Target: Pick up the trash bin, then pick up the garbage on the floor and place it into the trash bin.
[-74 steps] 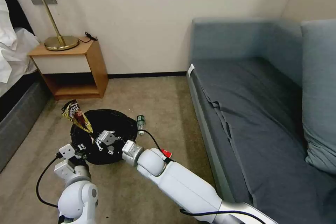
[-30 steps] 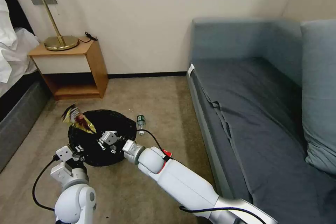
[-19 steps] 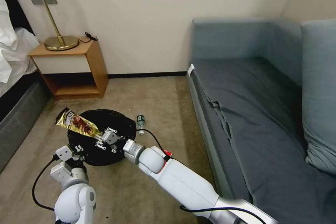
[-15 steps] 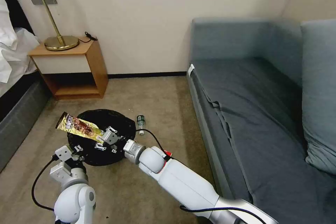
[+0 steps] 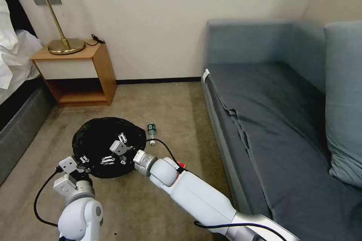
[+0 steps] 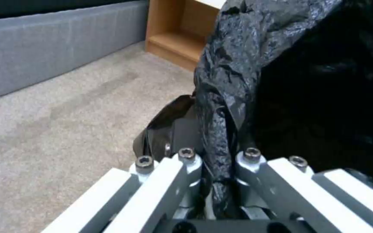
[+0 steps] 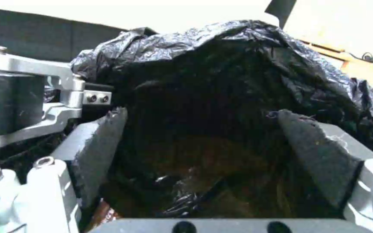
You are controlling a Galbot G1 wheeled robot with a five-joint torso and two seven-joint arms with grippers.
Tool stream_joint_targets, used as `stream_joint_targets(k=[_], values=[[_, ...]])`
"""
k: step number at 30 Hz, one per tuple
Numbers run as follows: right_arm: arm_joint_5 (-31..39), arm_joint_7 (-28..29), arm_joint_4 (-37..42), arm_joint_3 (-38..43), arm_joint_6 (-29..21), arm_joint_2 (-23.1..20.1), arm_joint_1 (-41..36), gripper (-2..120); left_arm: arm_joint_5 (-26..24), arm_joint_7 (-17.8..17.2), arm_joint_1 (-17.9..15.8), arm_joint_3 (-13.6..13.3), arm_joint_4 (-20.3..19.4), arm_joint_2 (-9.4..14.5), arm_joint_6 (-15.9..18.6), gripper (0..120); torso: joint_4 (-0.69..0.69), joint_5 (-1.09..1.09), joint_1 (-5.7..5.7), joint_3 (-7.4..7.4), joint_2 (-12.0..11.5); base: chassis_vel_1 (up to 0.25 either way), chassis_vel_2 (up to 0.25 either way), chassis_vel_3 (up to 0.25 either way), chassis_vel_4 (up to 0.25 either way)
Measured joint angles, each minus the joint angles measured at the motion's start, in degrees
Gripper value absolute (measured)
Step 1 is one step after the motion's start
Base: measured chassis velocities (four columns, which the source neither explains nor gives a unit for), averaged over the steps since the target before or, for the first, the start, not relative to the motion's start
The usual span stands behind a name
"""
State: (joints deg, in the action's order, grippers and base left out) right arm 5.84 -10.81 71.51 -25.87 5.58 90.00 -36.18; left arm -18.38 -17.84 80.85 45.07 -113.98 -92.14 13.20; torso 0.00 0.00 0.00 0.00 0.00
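Head view, right claw open over trash bin

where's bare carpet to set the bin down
Open carpet lies between the wooden nightstand and grey sofa, and left toward the bed base. It is crowded by the black-lined trash bin: small clear bottle, left gripper, right gripper.

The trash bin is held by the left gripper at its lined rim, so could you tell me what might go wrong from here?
1. The left gripper pinches mostly crinkled liner at the trash bin rim; the plastic could slip or tear.
2. The open right gripper sits inside the mouth; lifting out may snag the liner.
3. The small clear bottle lies beside the bin and could get knocked.
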Motion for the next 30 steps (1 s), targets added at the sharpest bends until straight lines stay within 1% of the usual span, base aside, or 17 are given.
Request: stream_joint_targets(k=[18,30], values=[[-0.2,0.0,0.5,0.5,0.3,0.2,-0.2,92,0.0,0.1,0.0,0.6,0.4,0.0,-0.1,4,0.00,0.00,0.00,0.00,0.0,0.000,0.000,0.000,0.000],[0.6,0.1,4.0,1.7,0.0,-1.7,-0.2,92,-0.3,0.2,0.2,1.1,0.3,0.0,-0.1,4,0.00,0.00,0.00,0.00,0.0,0.000,0.000,0.000,0.000]])
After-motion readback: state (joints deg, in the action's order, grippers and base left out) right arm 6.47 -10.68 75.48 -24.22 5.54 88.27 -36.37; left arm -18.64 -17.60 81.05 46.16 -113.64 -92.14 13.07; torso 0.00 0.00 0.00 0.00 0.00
